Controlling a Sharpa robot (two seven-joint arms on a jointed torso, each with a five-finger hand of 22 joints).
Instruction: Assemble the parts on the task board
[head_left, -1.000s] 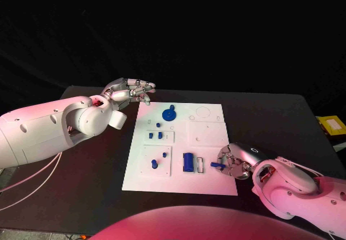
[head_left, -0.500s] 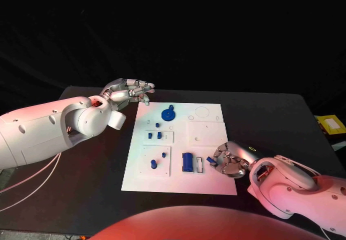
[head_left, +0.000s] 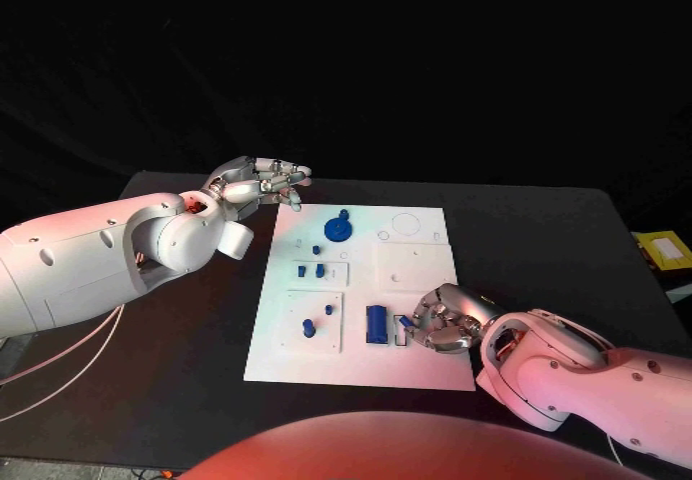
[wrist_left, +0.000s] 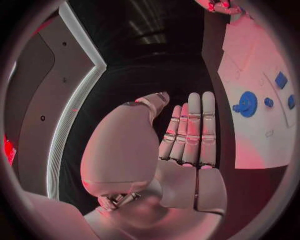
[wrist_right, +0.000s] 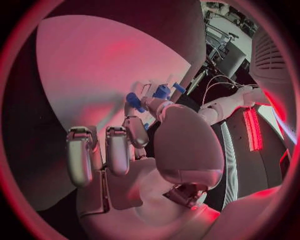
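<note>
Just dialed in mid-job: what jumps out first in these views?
The white task board in the middle of the black table, dotted with small blue parts, the biggest a round blue gear near its far edge. The right robot hand sits low over the board's near right area, beside a blue block. The left robot hand hovers off the board's far left corner, holding nothing.

Right hand (head_left: 444, 320) sits over task board (head_left: 418, 265) near-right corner, blocking access there. Left hand (head_left: 260, 183) off board's far-left edge; board middle open.
</note>
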